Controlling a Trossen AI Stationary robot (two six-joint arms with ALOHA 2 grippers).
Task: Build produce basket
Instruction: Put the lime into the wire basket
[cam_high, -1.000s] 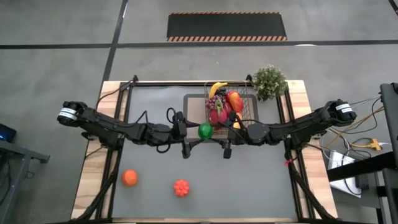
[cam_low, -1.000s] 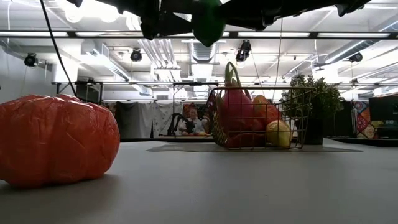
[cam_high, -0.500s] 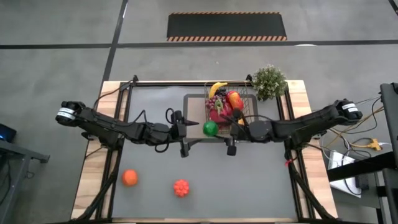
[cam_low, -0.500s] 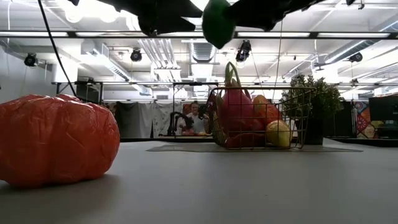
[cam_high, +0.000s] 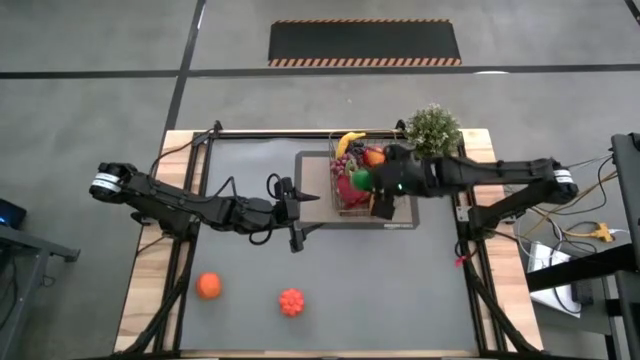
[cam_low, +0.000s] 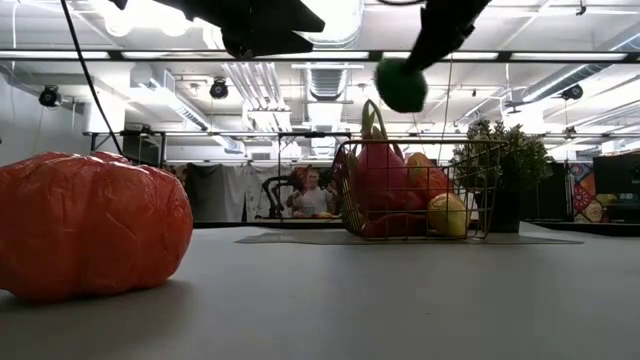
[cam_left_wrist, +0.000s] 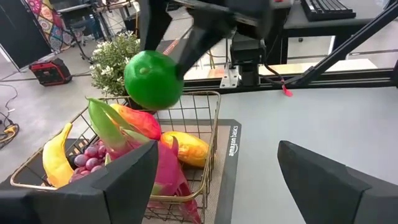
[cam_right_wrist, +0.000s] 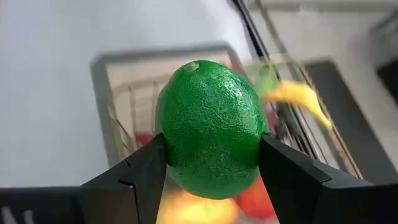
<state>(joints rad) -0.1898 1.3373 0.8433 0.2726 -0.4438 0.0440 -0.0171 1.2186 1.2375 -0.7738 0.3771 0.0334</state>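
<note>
My right gripper (cam_high: 368, 183) is shut on a green lime (cam_right_wrist: 210, 127), which it holds in the air over the wire basket (cam_high: 384, 163) at the table's far middle. The basket stands on a grey mat (cam_high: 315, 172) and holds a banana (cam_left_wrist: 55, 163), grapes, a pink dragon fruit (cam_left_wrist: 163, 177), a mango and red fruit. The lime also shows above the basket in the low view (cam_low: 402, 85) and in the left wrist view (cam_left_wrist: 153, 81). My left gripper (cam_high: 297, 215) is open and empty above the table's middle, left of the basket. My right gripper pinches the lime's two opposite sides (cam_right_wrist: 166, 146) between its two fingers (cam_right_wrist: 283, 174). The fingers slant down from the table's right side. The lime is lifted clear, above the basket's rim.
An orange (cam_high: 208, 286) and a red bumpy fruit (cam_high: 291, 301) lie on the table's near left; one of them fills the left of the low view (cam_low: 90, 225). A potted plant (cam_high: 432, 130) stands at the far right, beside the basket. A person (cam_low: 312, 195) is in the room behind.
My right gripper has carried the lime from above the table's middle toward the far edge and to the right, ending over the basket, and the arm has swung round with it. The lime stays held and clear.
</note>
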